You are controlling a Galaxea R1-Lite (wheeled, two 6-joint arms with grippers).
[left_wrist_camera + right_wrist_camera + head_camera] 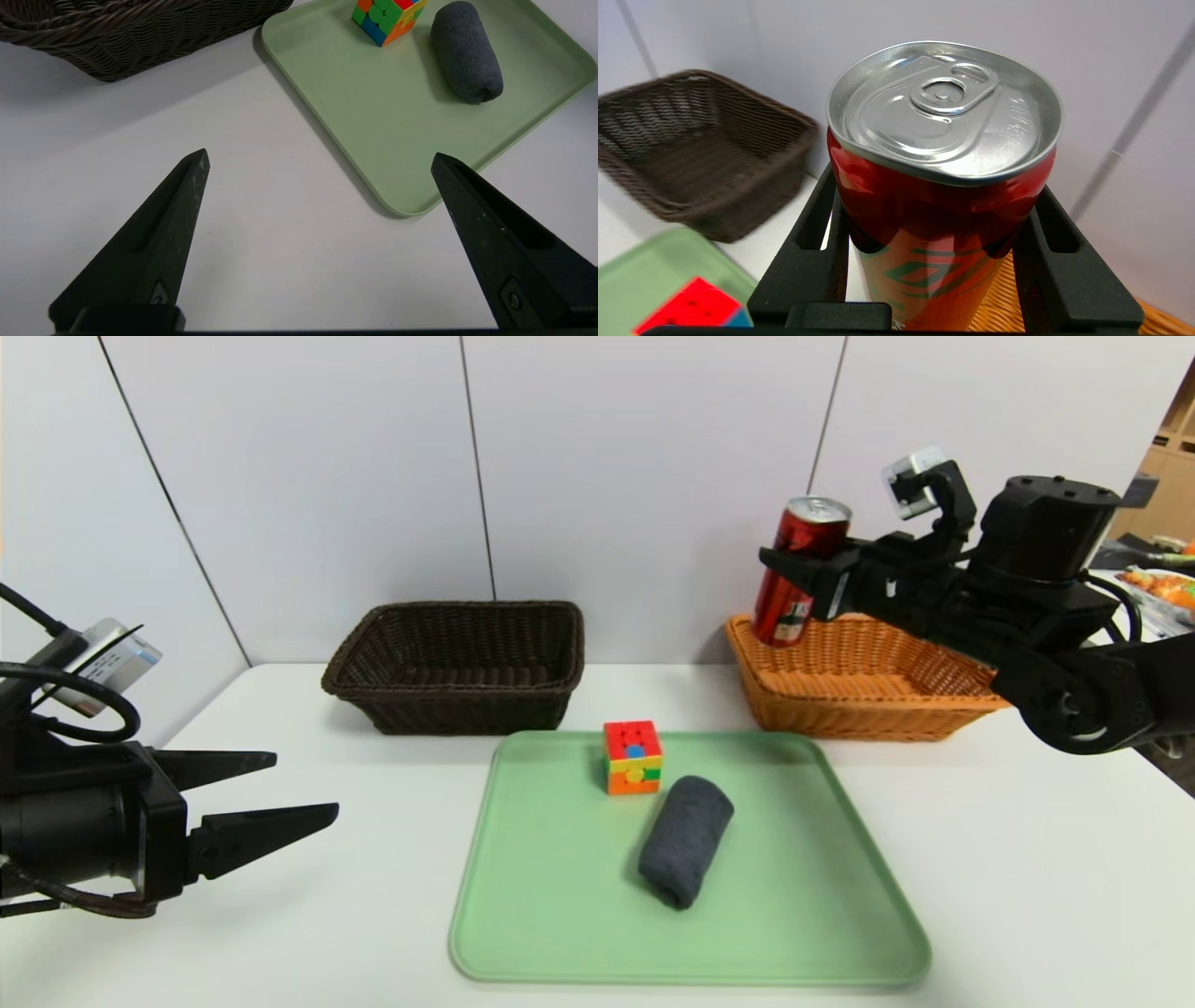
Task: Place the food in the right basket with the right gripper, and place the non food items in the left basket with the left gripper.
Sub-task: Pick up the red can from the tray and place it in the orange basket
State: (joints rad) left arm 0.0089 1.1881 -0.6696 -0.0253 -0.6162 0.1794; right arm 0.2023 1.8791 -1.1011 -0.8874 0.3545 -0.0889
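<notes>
My right gripper [805, 581] is shut on a red drink can [799, 569], holding it slightly tilted in the air over the near-left corner of the orange basket [864, 686]. Up close, the can [943, 186] sits squeezed between the black fingers [817, 242]. On the green tray [560, 896] lie a colourful puzzle cube [633, 757] and a rolled dark grey towel [684, 840]. The brown basket [457, 663] stands at the back left. My left gripper [308, 793] is open above the table, left of the tray, with nothing between its fingers [187, 186].
A white wall runs close behind both baskets. The tray's near corner [406, 210] lies just ahead of the left gripper. Bare white table surrounds the tray. Some clutter shows past the table's right edge [1162, 588].
</notes>
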